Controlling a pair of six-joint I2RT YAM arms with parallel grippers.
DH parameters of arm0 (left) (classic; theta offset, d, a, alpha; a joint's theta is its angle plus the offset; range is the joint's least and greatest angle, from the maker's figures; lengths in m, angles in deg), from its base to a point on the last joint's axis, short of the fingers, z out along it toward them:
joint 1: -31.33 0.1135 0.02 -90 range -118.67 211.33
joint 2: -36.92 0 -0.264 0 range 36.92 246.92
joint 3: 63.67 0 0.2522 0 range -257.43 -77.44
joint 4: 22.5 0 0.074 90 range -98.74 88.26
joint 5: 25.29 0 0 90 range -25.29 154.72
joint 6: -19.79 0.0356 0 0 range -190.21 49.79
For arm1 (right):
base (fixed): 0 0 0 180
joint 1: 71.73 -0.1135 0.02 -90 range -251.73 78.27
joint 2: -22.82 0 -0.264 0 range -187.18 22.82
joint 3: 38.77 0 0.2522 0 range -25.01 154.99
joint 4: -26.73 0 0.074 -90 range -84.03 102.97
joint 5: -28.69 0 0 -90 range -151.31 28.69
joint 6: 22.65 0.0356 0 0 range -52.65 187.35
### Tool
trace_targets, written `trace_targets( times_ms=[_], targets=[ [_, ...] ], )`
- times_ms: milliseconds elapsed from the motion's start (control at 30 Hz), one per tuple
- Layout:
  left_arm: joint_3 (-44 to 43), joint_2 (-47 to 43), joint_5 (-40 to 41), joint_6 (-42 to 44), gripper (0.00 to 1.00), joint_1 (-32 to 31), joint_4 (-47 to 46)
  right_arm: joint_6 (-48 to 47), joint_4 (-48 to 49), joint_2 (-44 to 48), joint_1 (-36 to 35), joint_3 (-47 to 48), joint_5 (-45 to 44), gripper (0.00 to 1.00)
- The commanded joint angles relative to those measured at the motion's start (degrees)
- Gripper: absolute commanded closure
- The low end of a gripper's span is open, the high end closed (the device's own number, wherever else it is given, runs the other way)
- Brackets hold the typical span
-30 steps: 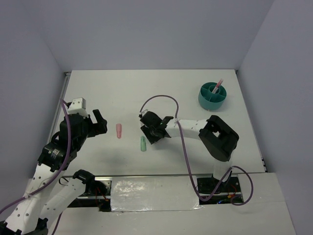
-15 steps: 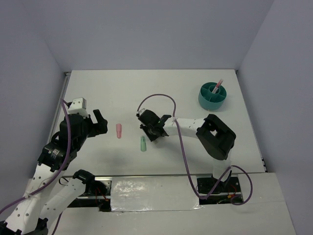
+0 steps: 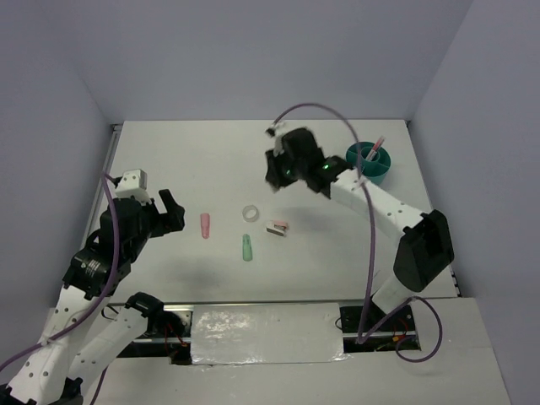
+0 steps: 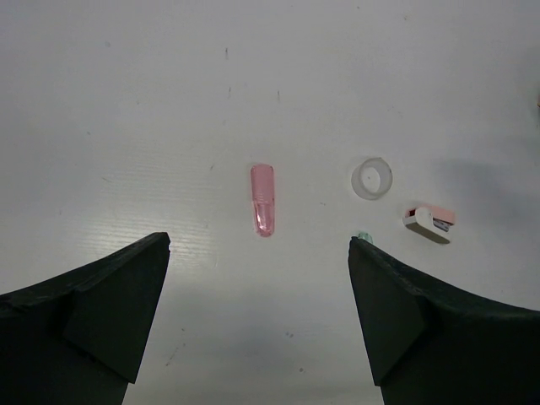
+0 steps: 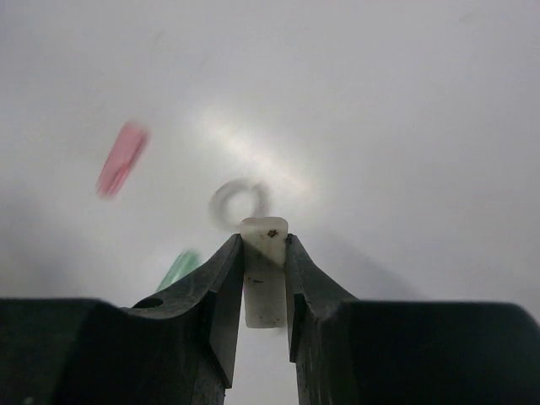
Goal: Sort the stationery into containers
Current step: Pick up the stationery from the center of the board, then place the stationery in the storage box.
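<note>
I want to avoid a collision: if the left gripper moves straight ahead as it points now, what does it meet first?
Most likely the short pink stub, lying centred ahead of the open left gripper; depth is uncertain.

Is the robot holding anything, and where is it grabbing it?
The right tool pinches a small white block by its sides; the left tool holds nothing.

I see a robotics lab test cell: a white surface (image 3: 186,160) boxed in by 3 blank grey walls (image 3: 253,59), the left arm (image 3: 93,270) and right arm (image 3: 380,202) bolted along a taped rail (image 3: 261,325), purple cables (image 3: 321,108) trailing loose.
</note>
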Motion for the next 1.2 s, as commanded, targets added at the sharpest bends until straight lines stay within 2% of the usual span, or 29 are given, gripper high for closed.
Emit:
trace_targets(
  times_ms=[0,67,100,167,267,433,633,800,1167],
  targets=[
    [0.1,-0.9,0.0,1.1,0.01,0.2,-2.4,-4.7,-3.3,0.0,8.2,9.5,-7.7,1.00],
    [0.2,-1.2,-0.1,1.1,0.01,0.3,-2.4,-6.1,-5.2,-2.8,14.0,13.3,-11.2,1.00],
    [0.3,-1.3,-0.1,1.1,0.01,0.3,-2.5,-5.9,-5.8,-6.0,15.7,17.1,-17.1,1.00],
    [0.3,-1.6,-0.5,1.2,0.01,0.3,-2.6,-5.2,-5.9,-9.3,20.5,20.6,-21.1,1.00],
    [0.3,-1.6,-0.8,1.3,0.01,0.2,-2.7,-3.6,-5.1,-14.8,25.1,26.4,-27.1,1.00],
    [0.4,-1.5,-1.1,1.5,0.01,0.2,-2.8,-1.4,-3.1,-19.3,29.3,29.0,-34.5,1.00],
    [0.4,-1.6,-1.3,1.6,0.01,0.2,-2.8,-0.2,-0.9,-21.8,32.5,29.9,-33.9,1.00],
    [0.4,-1.4,-1.4,1.6,0.01,0.2,-2.8,0.0,-1.6,-24.3,33.0,31.7,-34.6,1.00],
    [0.4,-1.6,-1.7,1.7,0.01,0.2,-3.0,2.2,-0.4,-26.6,34.1,29.7,-34.1,0.98]
  ],
)
